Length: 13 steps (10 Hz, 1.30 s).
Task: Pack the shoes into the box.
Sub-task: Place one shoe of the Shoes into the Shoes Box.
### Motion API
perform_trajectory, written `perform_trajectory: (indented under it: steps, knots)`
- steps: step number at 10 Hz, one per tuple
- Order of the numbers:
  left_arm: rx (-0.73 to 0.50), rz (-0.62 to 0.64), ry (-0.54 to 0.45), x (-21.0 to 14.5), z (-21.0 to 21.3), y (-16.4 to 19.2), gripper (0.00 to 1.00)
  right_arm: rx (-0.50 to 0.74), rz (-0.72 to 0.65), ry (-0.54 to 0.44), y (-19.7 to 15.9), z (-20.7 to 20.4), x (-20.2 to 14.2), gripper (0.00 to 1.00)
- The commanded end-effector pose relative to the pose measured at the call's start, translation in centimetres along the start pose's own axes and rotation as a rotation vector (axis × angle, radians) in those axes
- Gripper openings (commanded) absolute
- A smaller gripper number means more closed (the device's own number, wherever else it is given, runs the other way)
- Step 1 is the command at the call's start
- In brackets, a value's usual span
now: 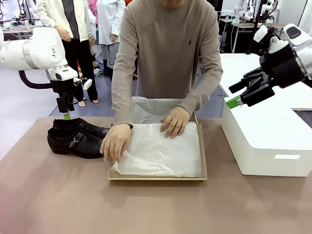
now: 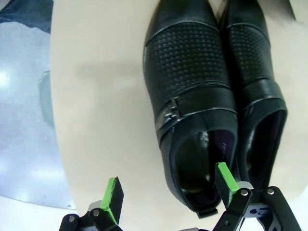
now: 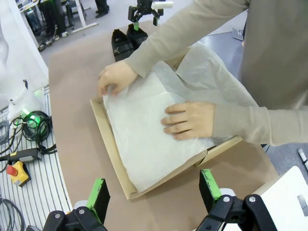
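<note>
Grey floor (image 1: 19,107) lies beyond the brown table (image 1: 58,204)

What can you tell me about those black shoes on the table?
The shoes are a glossy black pair, leather by the look, standing upright side by side on the brown table. Each has a pointed toe, a low heel and a woven-textured panel; a strap with a small metal buckle shows on one. Toes point toward the box, where a person's hand lies close. The open left gripper hovers above the heels, not touching.
</note>
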<state>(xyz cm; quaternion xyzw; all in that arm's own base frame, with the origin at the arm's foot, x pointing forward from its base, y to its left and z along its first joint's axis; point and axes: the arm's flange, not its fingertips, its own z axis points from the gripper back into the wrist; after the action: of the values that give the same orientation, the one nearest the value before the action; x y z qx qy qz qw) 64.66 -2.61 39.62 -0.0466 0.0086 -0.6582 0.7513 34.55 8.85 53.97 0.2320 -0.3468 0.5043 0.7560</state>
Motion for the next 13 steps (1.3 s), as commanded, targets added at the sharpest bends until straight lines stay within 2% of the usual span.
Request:
perform_trajectory:
  steps: [1, 8, 13]
  knots:
    - [0.024, -0.018, 0.004, -0.3, -0.8, 0.3, 1.0, 0.009, 0.029, -0.027, -0.4, -0.2, 0.1, 1.0]
    - [0.031, -0.029, 0.018, 0.1, -2.0, 1.4, 1.0, 0.009, 0.029, -0.027, -0.4, -0.2, 0.1, 1.0]
    - [-0.01, -0.052, 0.017, 0.3, -3.1, 1.5, 1.0, 0.009, 0.029, -0.027, -0.4, -0.2, 0.1, 1.0]
